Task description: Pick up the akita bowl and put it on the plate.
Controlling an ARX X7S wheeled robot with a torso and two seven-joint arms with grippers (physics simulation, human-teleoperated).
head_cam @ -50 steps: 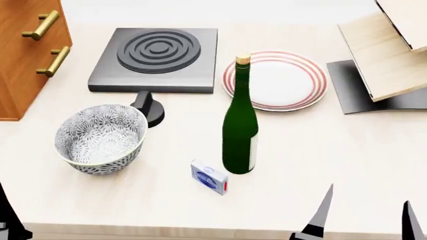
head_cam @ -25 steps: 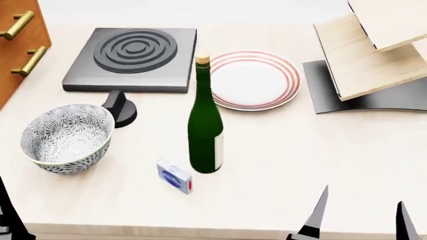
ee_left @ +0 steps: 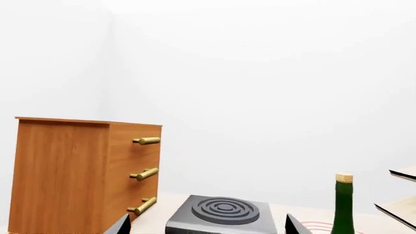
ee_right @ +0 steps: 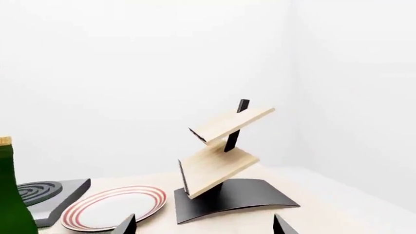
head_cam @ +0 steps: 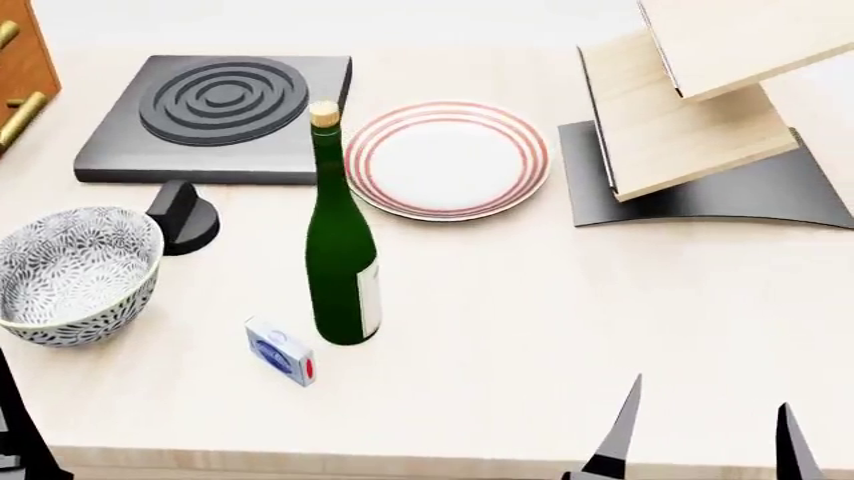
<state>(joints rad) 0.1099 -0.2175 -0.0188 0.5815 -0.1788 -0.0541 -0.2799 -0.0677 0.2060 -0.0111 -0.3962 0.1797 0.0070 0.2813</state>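
Note:
The akita bowl (head_cam: 74,275), white with a dense grey-black floral pattern, stands upright and empty at the table's left in the head view. The plate (head_cam: 447,160), white with thin red rings, lies flat further back at the middle, and also shows in the right wrist view as the plate (ee_right: 114,207). My left gripper (ee_left: 206,226) is open and holds nothing; neither wrist view shows the bowl. My right gripper (head_cam: 705,435) stands open over the table's front right edge, far from both. In its own view the right gripper (ee_right: 204,226) is empty too.
A tall green bottle (head_cam: 340,250) stands between bowl and plate. A small white box (head_cam: 280,352) lies by its base. A dark stove burner (head_cam: 220,105) with a black knob (head_cam: 183,218) sits behind the bowl. A wooden rack (head_cam: 694,120) stands at the back right, a drawer cabinet (ee_left: 78,170) at the far left.
The head view has swung to the right, so everything on the table has slid left in the picture. Both grippers stay open and low at the front edge.

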